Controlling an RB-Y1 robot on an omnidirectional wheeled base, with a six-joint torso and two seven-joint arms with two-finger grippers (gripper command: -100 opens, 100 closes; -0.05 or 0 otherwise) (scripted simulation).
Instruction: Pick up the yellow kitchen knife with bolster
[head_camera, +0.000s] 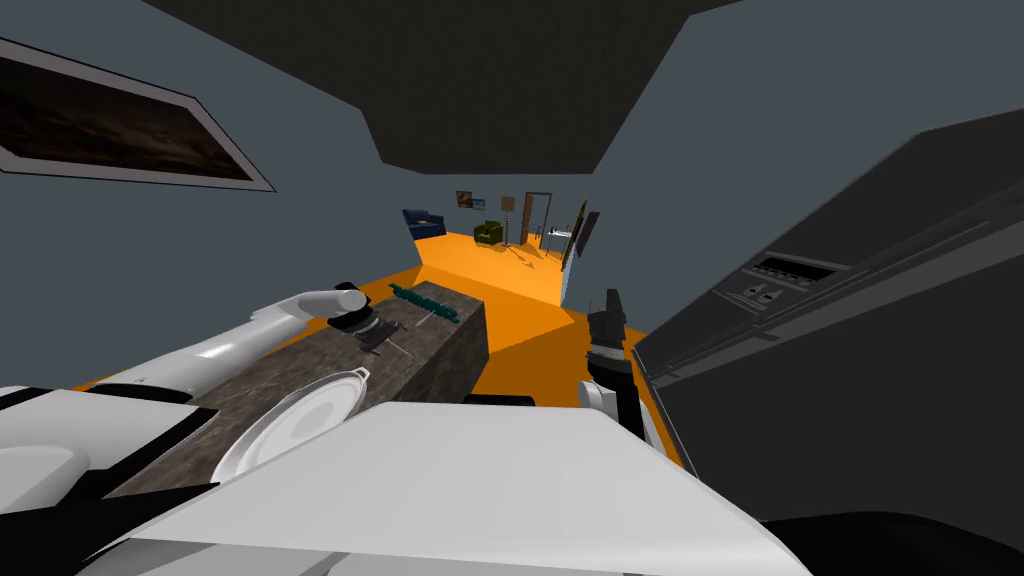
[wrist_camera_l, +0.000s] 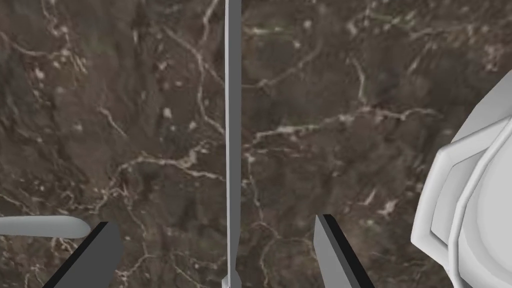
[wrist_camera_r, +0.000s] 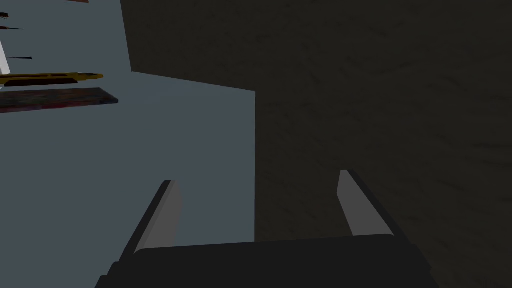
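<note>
The left pincer (wrist_camera_l: 214, 220) stands wide open over the dark, pale-veined stone surface (wrist_camera_l: 350, 75), its fingers (wrist_camera_l: 332, 250) pointing down at it and holding nothing; whether the tips touch the stone I cannot tell. Between the two fingers, apart from both, lies the knife (wrist_camera_l: 233, 125); it shows as one long, thin grey strip seen edge-on, running from under the pincer's body out well past the fingertips; which end is the handle I cannot tell.

Just outside one finger a rounded light grey bar (wrist_camera_l: 42, 226) lies on the surface, its end just beside that fingertip; what it is I cannot tell. Outside the other finger, near but apart, sits a white dish (wrist_camera_l: 450, 200) with a stepped, many-sided rim; its hollow shows plain white.

In the head view the left arm reaches out over the surface; the dish lies back from the pincer toward the robot; beyond the pincer, near the surface's far end, lies a long teal thing (head_camera: 425, 303).

The right pincer (wrist_camera_r: 260, 210) is also spread wide and grips nothing; in the head view it points upward, well apart from the left pincer, off the surface and over the orange floor (head_camera: 530, 330).
</note>
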